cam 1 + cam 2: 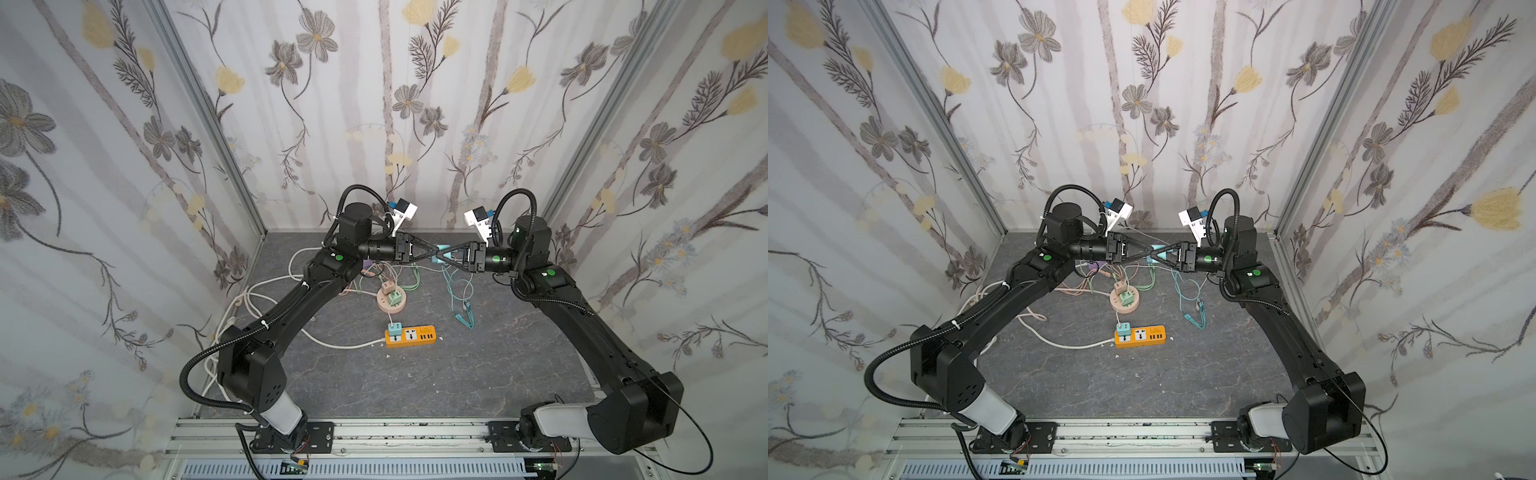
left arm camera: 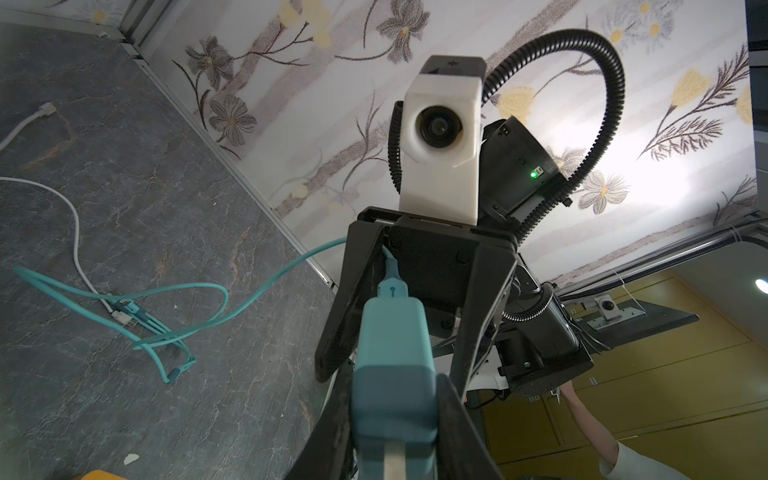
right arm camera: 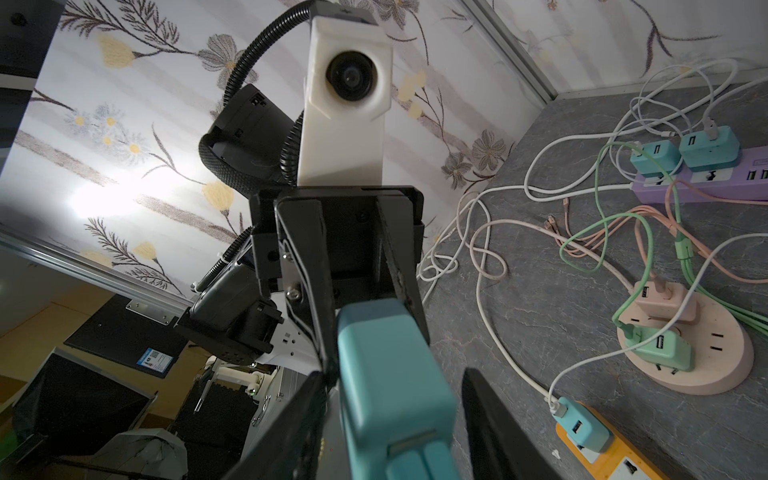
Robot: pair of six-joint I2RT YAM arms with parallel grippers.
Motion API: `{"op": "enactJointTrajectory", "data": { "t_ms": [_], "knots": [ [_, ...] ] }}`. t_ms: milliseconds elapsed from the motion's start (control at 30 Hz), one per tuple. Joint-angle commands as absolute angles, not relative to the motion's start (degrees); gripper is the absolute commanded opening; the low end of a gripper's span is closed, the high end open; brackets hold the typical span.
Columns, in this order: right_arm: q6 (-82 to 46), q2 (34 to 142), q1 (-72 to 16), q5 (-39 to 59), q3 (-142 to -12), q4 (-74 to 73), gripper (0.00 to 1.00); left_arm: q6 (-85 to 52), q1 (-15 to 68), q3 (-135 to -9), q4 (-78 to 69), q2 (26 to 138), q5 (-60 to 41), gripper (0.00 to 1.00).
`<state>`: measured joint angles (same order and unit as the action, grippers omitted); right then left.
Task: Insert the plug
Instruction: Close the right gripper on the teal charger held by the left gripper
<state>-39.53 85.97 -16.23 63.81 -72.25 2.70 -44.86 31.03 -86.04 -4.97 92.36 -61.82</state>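
In both top views the left gripper [image 1: 434,252] and right gripper [image 1: 443,254] meet tip to tip above the back of the worktop [image 1: 457,374]; the teal plug [image 1: 442,247] is in mid-air between them, well apart from the orange strip [image 1: 411,336]. The left wrist view shows the left gripper pinching the plug [image 2: 392,340] on both sides, with its teal cable [image 2: 208,291] trailing onto the worktop. In the right wrist view the right gripper is spread about the plug [image 3: 390,374], one finger [image 3: 295,424] close beside it and the other standing off with a gap.
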Motion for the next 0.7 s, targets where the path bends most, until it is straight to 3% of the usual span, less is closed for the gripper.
{"op": "enactJointTrajectory", "data": {
  "t_ms": [0, 167, 533, 600, 667],
  "knots": [
    [-38.5, 85.5, -15.8, 64.7, -72.6, 1.6, 0.5, -42.9, 30.9, -86.2, -4.8, 91.6, -64.2, 0.0],
    [-38.1, 85.1, -15.6, 65.3, -72.5, 2.2, 0.45, -41.2, 30.9, -86.3, -2.5, 91.4, -63.4, 0.0],
    [-35.7, 84.4, -15.5, 65.7, -72.7, 4.3, 0.06, -37.7, 30.9, -86.4, 1.5, 91.1, -60.8, 0.0],
    [-35.1, 84.5, -15.5, 65.8, -72.8, 4.9, 0.03, -37.3, 30.9, -86.2, 1.9, 90.9, -60.5, 0.0],
    [-34.7, 84.6, -15.5, 65.7, -72.9, 5.1, 0.08, -37.2, 30.9, -86.0, 1.8, 90.7, -60.5, 0.0]
  ]
}}
